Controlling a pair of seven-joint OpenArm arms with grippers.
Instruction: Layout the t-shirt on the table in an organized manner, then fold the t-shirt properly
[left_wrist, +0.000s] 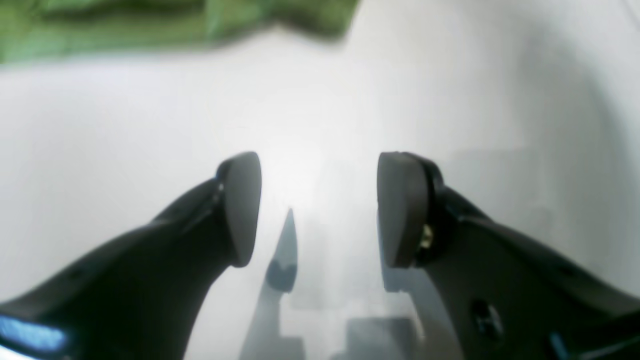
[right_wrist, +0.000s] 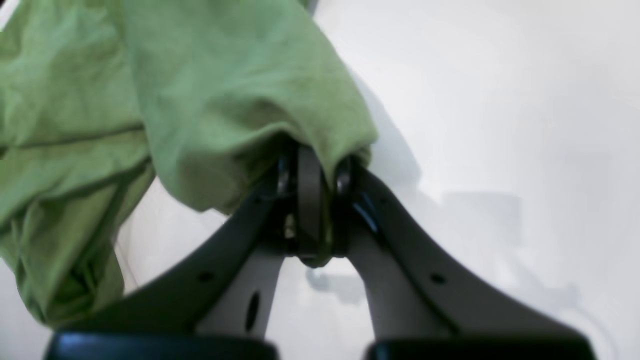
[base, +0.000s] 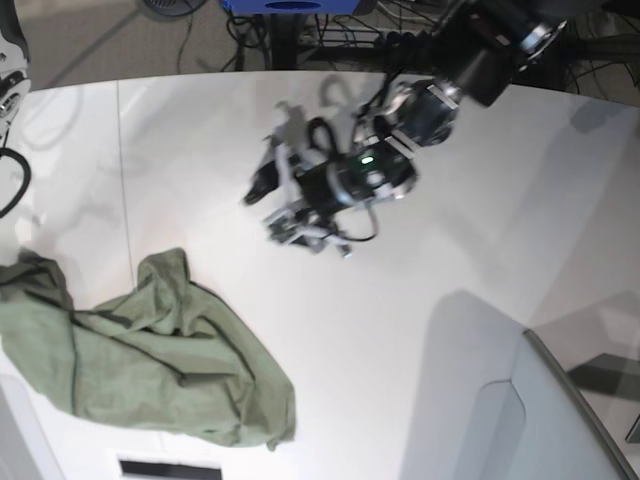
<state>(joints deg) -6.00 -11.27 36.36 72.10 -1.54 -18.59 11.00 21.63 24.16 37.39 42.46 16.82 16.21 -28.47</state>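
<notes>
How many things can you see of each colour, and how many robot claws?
Green: 1, the t-shirt, in a crumpled heap.
White: 1, the table.
Grey: 1, the slanted panel at the table's corner.
Black claws: 2, the left claw, open over bare table, and the right claw, shut on the t-shirt.
Total: 5.

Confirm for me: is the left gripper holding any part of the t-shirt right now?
No. The left gripper is open over the bare table, with the t-shirt lying apart from it.
</notes>
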